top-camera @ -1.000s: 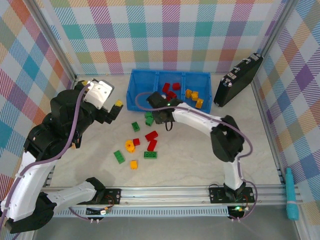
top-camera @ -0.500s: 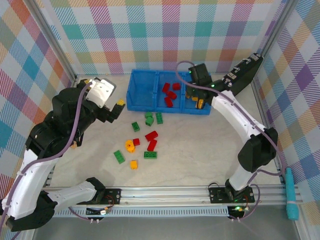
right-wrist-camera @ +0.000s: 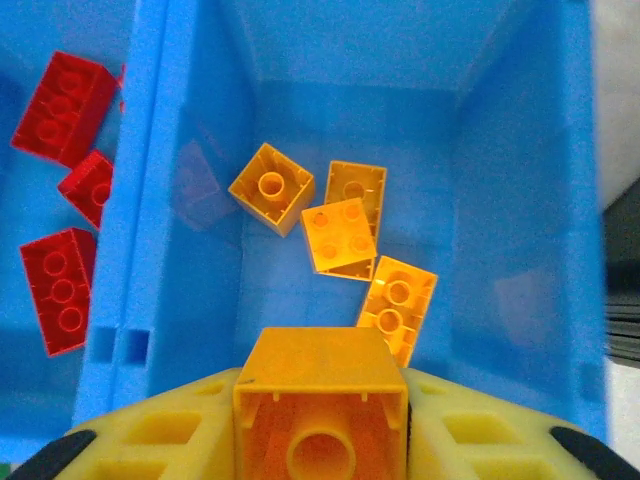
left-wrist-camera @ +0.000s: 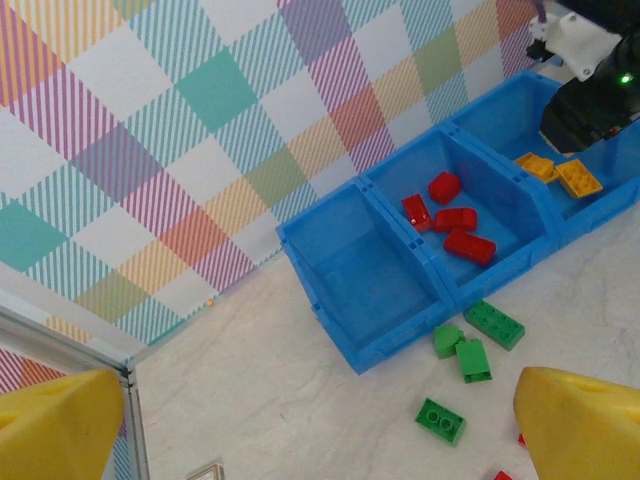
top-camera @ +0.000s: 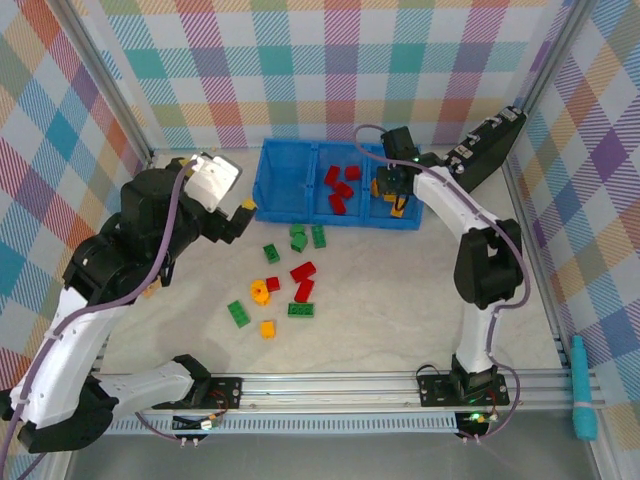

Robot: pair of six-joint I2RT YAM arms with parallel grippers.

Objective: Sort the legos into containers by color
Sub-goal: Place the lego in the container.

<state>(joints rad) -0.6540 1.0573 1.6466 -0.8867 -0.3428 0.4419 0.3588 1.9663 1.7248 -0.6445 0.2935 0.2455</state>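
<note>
My right gripper point(top-camera: 392, 190) hangs over the right compartment of the blue bin point(top-camera: 335, 220), shut on a yellow-orange brick point(right-wrist-camera: 320, 400) held hollow side up. Several yellow-orange bricks point(right-wrist-camera: 340, 235) lie below it in that compartment. The middle compartment holds several red bricks point(top-camera: 340, 187). The left compartment point(left-wrist-camera: 375, 275) has nothing in it. Green bricks point(top-camera: 298, 238), red bricks point(top-camera: 303, 271) and yellow-orange bricks point(top-camera: 260, 292) lie loose on the table in front of the bin. My left gripper point(top-camera: 240, 215) hovers open left of the bin, above bare table.
A black flat case point(top-camera: 475, 160) leans against the back right wall. A small printed card point(left-wrist-camera: 205, 470) lies on the table near the left gripper. A teal tool point(top-camera: 583, 400) rests outside the frame at the right. Plaid walls enclose the table.
My right gripper has swung from the table beside the green bricks to over the right compartment, carrying the yellow-orange brick. The left arm has shifted slightly to the right.
</note>
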